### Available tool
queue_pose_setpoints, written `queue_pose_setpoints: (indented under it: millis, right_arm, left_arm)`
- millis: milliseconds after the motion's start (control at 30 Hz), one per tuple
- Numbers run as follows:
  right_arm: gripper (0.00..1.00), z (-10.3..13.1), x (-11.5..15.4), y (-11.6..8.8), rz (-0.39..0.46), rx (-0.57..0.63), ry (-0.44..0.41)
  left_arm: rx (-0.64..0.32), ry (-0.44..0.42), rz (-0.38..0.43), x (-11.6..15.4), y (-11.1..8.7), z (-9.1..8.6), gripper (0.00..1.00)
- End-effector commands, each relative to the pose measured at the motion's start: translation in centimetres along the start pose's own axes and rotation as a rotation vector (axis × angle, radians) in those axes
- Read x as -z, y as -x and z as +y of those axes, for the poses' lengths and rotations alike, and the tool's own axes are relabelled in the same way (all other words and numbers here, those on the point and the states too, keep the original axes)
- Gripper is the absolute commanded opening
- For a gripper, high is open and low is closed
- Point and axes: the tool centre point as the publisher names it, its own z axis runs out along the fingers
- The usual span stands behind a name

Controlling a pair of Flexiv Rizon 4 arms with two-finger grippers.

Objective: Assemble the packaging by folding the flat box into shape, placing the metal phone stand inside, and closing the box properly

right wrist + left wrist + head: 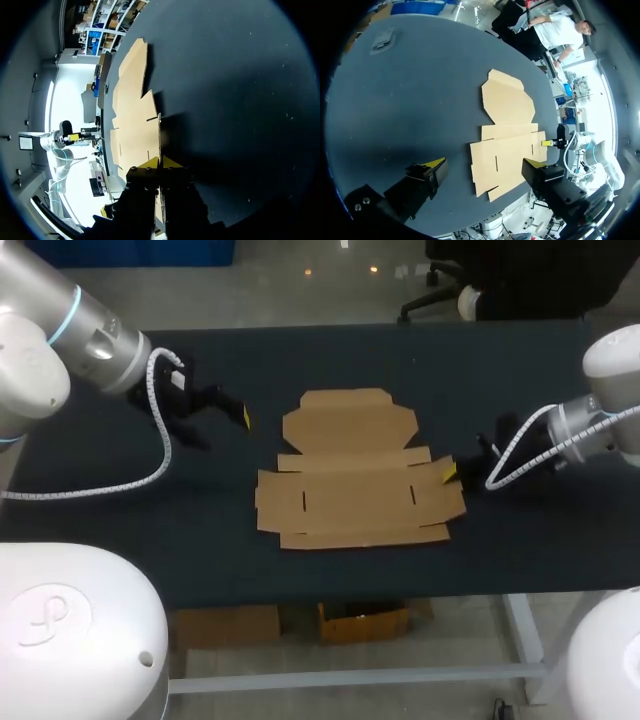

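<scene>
At right pincer (pixel 160 162), apparently, flat box (pixel 352 485)

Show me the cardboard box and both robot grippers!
flat box (pixel 355 480): head view, middle panel.
left gripper (pixel 486 164): left wrist view, midway between open fingertips.
right gripper (pixel 160 163): right wrist view, between tips pinching a flap.

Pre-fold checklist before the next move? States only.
1. The flat box lies unfolded on the table: ok.
2. The right gripper is shut on the box's side flap: ok.
3. The left gripper is open and off the box: ok.
4. Nothing lies on the box panels: ok.
5. The phone stand is located: cannot tell. A small grey thing at the table's far end may be it.
</scene>
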Motion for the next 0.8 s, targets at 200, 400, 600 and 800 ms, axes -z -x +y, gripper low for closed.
queue_pose_setpoints:
  millis: [200,400,600,800]
  right_arm:
    - [0.00,0.30,-0.29,-0.51,0.011,0.011,0.006]
    - [0.00,-0.07,-0.23,-0.42,0.011,0.011,0.001]
    - [0.00,-0.31,-0.22,-0.25,0.009,0.006,-0.003]
    - [0.49,-0.61,0.19,-0.16,0.011,0.002,0.000]
  left_arm:
    - [0.007,0.008,-0.006,-0.03,0.14,-0.36,1.00]
    - [0.007,0.005,-0.005,0.08,0.18,-0.40,1.00]
    - [0.007,0.004,-0.002,0.08,0.16,-0.34,1.00]
    - [0.007,0.002,-0.001,0.14,0.04,-0.22,1.00]
